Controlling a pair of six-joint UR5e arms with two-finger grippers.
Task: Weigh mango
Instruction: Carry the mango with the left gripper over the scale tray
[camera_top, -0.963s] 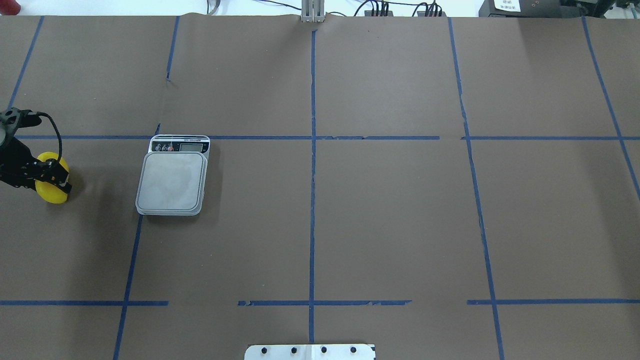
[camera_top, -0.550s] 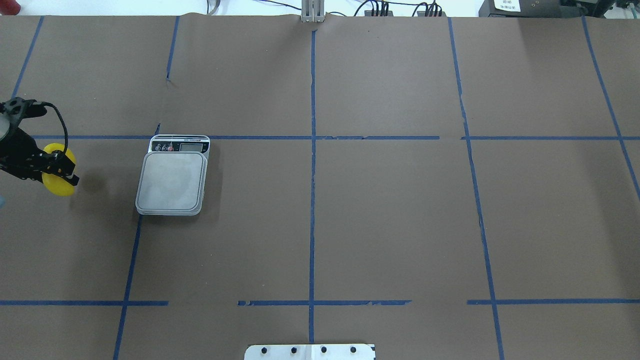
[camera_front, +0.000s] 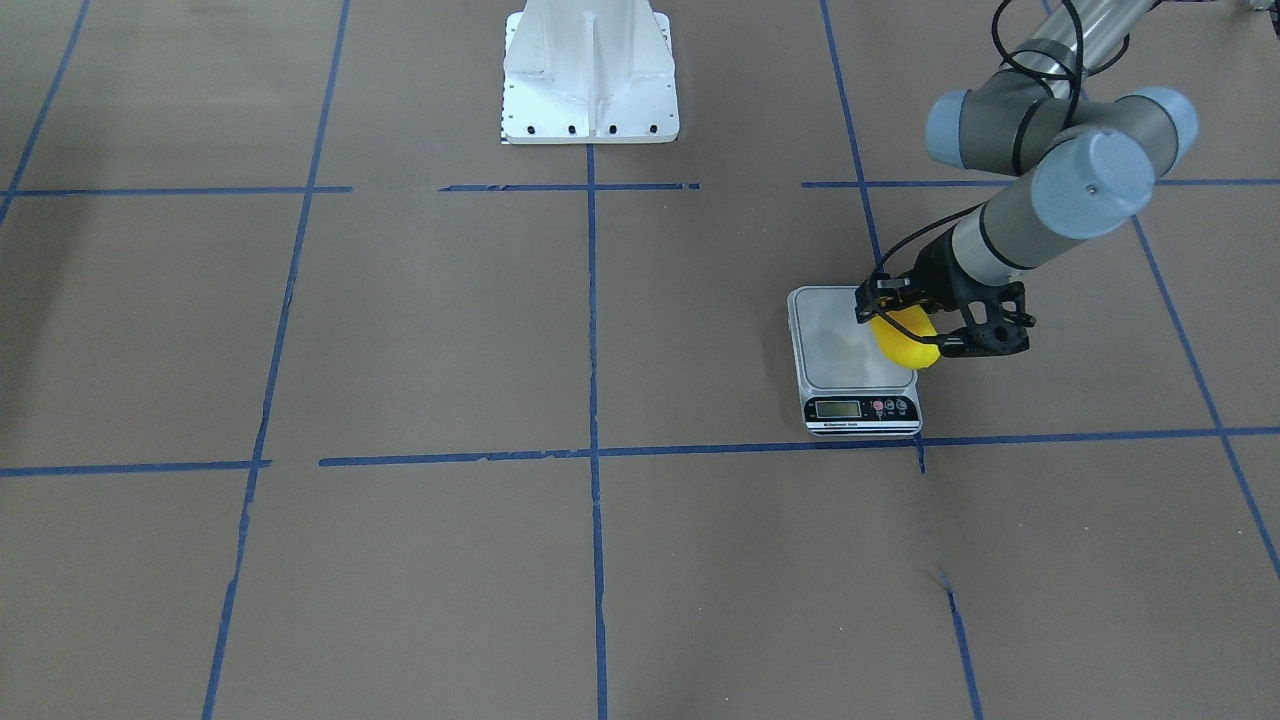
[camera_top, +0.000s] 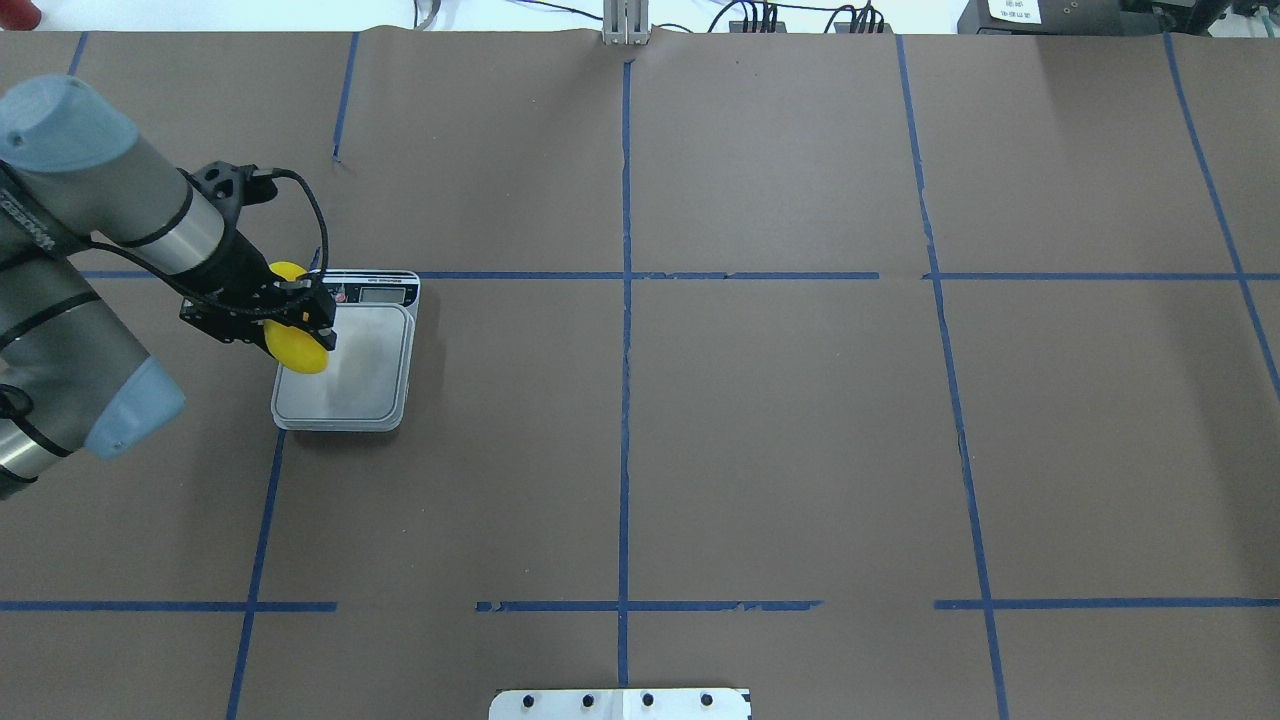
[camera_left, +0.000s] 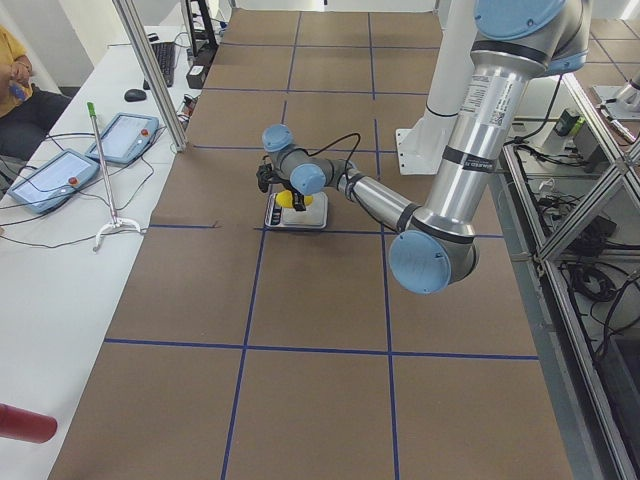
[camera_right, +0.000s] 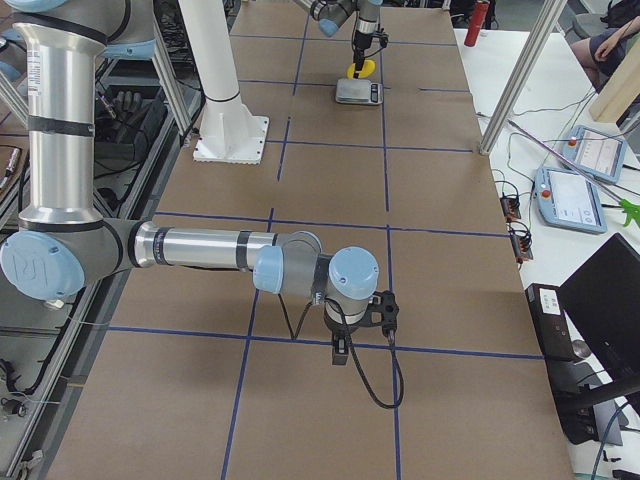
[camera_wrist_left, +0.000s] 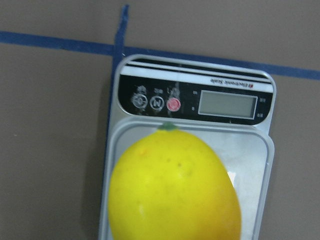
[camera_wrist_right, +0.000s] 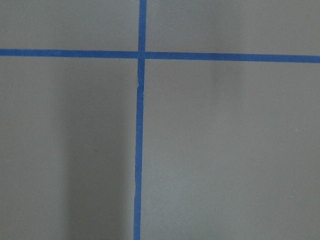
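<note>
Even bright light; soft shadows; mango (camera_wrist_left: 172, 192) blurred.

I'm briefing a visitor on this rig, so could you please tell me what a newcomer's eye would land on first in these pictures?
The bright yellow mango stands out at once, clamped in the left gripper over the silver scale on the table's left half. Next come the blue tape lines gridding the brown table, and the right arm stretched low far from the scale.
</note>
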